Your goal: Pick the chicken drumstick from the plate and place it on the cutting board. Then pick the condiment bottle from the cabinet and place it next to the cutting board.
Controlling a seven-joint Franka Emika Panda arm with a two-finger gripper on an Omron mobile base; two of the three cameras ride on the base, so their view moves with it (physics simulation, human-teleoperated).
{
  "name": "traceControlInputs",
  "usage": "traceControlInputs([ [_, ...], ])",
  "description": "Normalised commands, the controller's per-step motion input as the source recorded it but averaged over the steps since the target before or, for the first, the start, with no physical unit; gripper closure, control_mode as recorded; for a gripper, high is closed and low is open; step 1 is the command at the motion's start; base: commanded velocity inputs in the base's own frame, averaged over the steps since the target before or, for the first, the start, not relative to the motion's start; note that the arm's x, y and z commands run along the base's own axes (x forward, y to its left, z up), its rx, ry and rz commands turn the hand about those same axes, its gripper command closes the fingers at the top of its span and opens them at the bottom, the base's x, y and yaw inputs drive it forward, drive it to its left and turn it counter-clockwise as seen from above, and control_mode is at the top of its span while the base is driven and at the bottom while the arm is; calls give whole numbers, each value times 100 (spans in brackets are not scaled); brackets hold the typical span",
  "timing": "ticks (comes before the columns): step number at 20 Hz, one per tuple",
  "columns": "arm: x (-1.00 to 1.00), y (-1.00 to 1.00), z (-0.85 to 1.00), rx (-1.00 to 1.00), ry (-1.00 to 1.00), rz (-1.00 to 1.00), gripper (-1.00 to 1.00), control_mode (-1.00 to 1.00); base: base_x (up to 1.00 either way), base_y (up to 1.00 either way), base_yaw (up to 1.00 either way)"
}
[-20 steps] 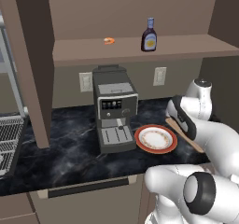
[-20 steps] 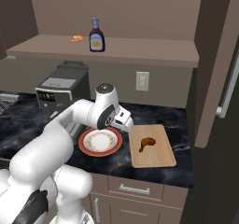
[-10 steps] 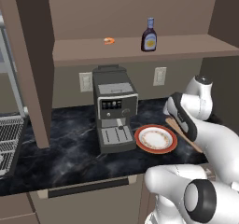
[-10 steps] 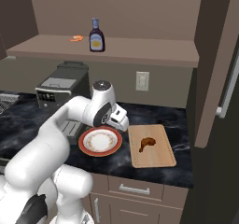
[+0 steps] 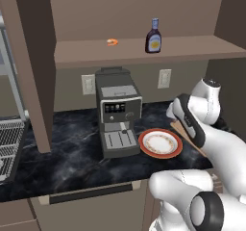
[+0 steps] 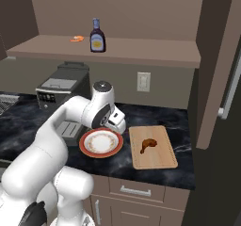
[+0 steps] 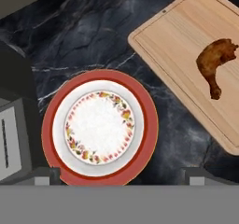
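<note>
Cutting board [image 5: 188,136] in left base view: mostly hidden behind the white forearm, only a tan sliver at mid-right. In hand view its right edge and far corner run off the frame.

Gripper [image 7: 120,175]: just two small dark tips poke up at the bottom of hand view, set wide apart with nothing between them, so the pincer is open and empty. In right base view the gripper [image 6: 117,122] sits at frame centre above the gap between plate and board; fingers hard to make out there.

Chicken drumstick [image 6: 148,144] lies flat on the cutting board [image 6: 152,146], right of centre. Hand view shows it at upper right [image 7: 215,61]: glossy brown, rounded meaty end tapering to a thin bone end.

Plate [image 7: 100,127]: round, wide red-orange rim, white inner band, faint floral ring, bare centre. It sits on black veined marble counter [image 7: 88,29], just beside the board but apart.

Condiment bottle [image 6: 97,35]: dark, narrow neck, blue cap, yellow label, upright on the brown cabinet [image 6: 141,55] shelf, upper left. Small orange item [image 6: 76,38] to its left, too small to identify.

Coffee machine [image 5: 116,111]: boxy grey, left of the plate [image 5: 160,143].
</note>
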Motion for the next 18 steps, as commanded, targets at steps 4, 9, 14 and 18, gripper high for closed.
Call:
traceControlInputs([
  [4, -17, 14, 0, 12, 0, -8, -100, -100, 0, 0, 0],
  [9, -16, 12, 5, 15, 0, -12, -100, -100, 0, 0, 0],
  [14, -12, 16, 6, 16, 0, -13, -100, -100, 0, 0, 0],
  [18, -9, 20, 5, 16, 0, -16, -100, -100, 0, 0, 0],
])
